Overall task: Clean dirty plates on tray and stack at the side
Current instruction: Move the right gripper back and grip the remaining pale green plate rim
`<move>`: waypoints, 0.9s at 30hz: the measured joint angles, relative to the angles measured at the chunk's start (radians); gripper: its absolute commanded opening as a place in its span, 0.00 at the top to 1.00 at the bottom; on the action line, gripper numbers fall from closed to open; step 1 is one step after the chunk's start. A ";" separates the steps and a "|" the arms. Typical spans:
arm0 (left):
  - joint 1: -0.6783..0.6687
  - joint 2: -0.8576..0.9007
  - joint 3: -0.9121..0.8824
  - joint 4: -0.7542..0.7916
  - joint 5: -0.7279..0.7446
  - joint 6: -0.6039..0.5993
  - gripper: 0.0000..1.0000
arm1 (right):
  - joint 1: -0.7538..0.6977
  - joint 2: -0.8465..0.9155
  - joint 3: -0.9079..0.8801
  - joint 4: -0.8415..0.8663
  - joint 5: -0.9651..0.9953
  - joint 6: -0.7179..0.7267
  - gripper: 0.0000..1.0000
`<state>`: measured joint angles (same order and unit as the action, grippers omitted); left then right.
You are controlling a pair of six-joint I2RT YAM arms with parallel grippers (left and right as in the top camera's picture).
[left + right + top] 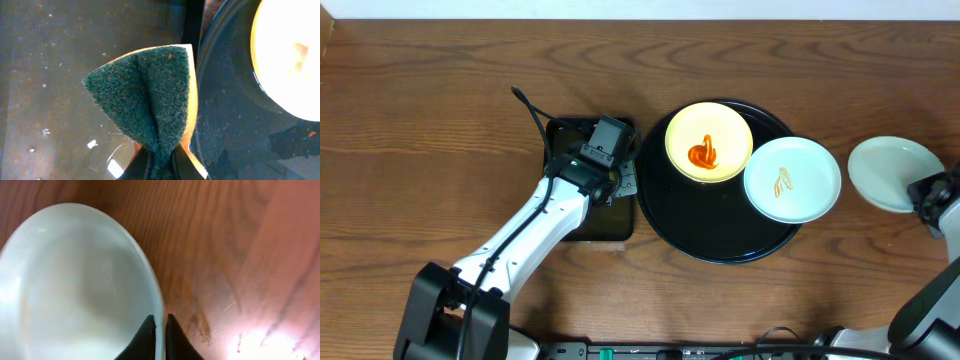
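On the round black tray (720, 235) the overhead view shows two plates touching edge to edge. The yellow plate (708, 142) carries a red sauce smear. The smeared mint plate (792, 180) has a faint orange mark and overhangs the tray's right rim. A second mint plate (892, 170) is tilted above the bare table (440, 120), well right of the tray.

Only the right wrist view shows that the right gripper (161, 327) is pinched on that plate's rim, one finger on each side. No smear is visible on the plate's inside from here.

Only the left wrist view shows the left gripper (161, 162) clamped on a folded green-faced sponge (145, 100). It sits above the rectangular tray (50, 75), just beside the round tray's rim.

Count: three plates, two trays, one sponge, two grippers.
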<state>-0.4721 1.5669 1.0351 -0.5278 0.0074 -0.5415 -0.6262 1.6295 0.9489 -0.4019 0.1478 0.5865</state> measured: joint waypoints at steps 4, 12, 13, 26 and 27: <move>0.000 0.000 0.000 0.000 0.000 0.000 0.89 | 0.001 0.002 0.000 0.010 -0.069 -0.015 0.78; 0.000 0.000 0.000 -0.003 0.000 0.000 0.89 | 0.045 -0.018 0.000 -0.005 -0.399 -0.145 0.69; 0.000 0.000 0.000 -0.005 0.000 0.000 0.90 | 0.060 -0.030 0.000 -0.017 -0.435 -0.168 0.69; 0.000 0.000 0.000 -0.008 0.000 0.000 0.89 | 0.256 -0.072 0.005 -0.291 -0.437 -0.362 0.76; 0.000 0.000 0.000 -0.008 0.000 0.000 0.89 | 0.262 -0.072 0.005 -0.296 -0.419 -0.362 0.76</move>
<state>-0.4721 1.5669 1.0351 -0.5354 0.0074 -0.5415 -0.3637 1.5574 0.9535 -0.6975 -0.2710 0.2249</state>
